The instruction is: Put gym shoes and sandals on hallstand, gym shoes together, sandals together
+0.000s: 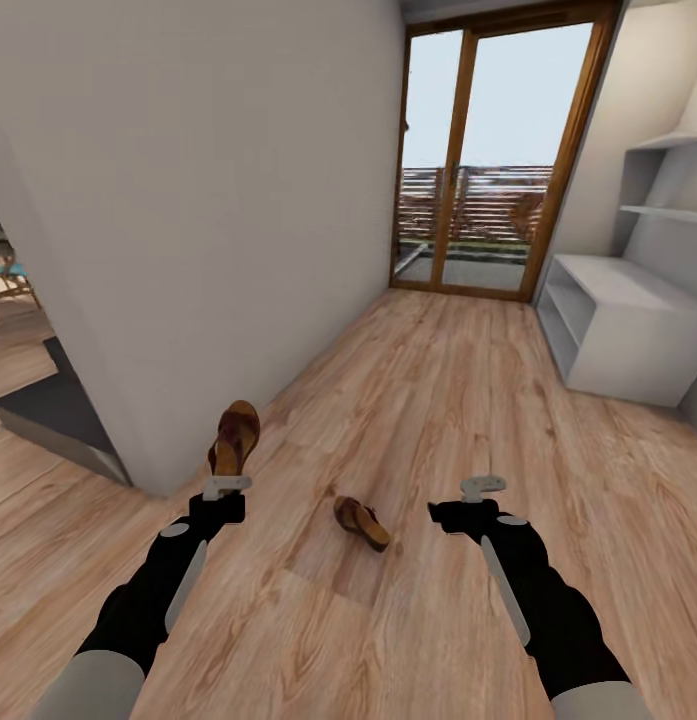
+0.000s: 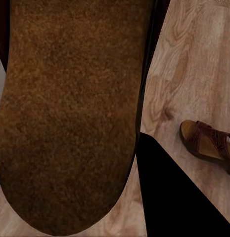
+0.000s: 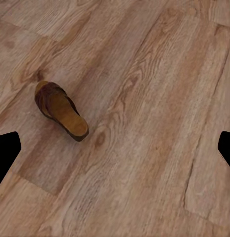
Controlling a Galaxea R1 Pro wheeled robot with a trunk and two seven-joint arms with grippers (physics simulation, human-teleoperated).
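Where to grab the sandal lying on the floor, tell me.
Probably the sandal by its side edges near the heel, coming from above with the free right gripper. It lies flat, sole down, on the floor with open space around it.

You can see only one of the left gripper's [image 1: 226,487] fingers plainly: the held sandal [image 1: 235,437] mostly covers the other. In the left wrist view its sole [image 2: 70,113] runs off the frame. The shoe rack [image 1: 618,340] is cut by the head view's edge.

Head view overlooks corridor; both wrist views share the floor sandal [image 3: 61,110], seemingly nearby.
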